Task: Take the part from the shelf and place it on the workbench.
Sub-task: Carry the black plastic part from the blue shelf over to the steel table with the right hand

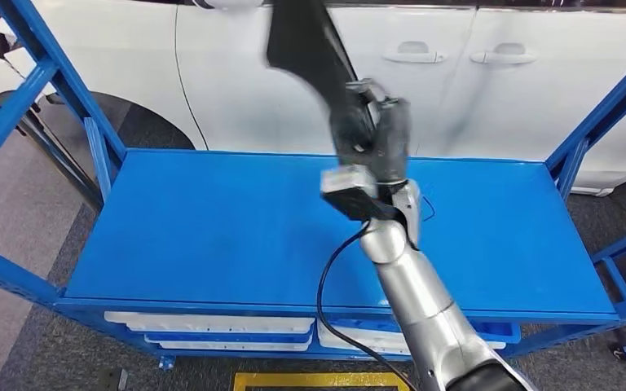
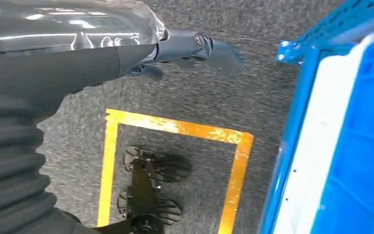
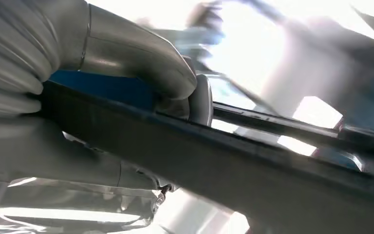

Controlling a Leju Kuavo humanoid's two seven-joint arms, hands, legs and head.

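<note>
While our right robot hand (image 1: 375, 134) is clamped on the long, black, curved plastic part (image 1: 306, 45), raised above the blue metal tabletop (image 1: 212, 236), we judge we're mid-carry, lowering it flat comes next, left robot hand (image 2: 195, 48) hanging empty, fingers loosely apart.

car (image 1: 489, 90) behind shelf (image 1: 212, 236), bins (image 1: 212, 326) beneath
</note>
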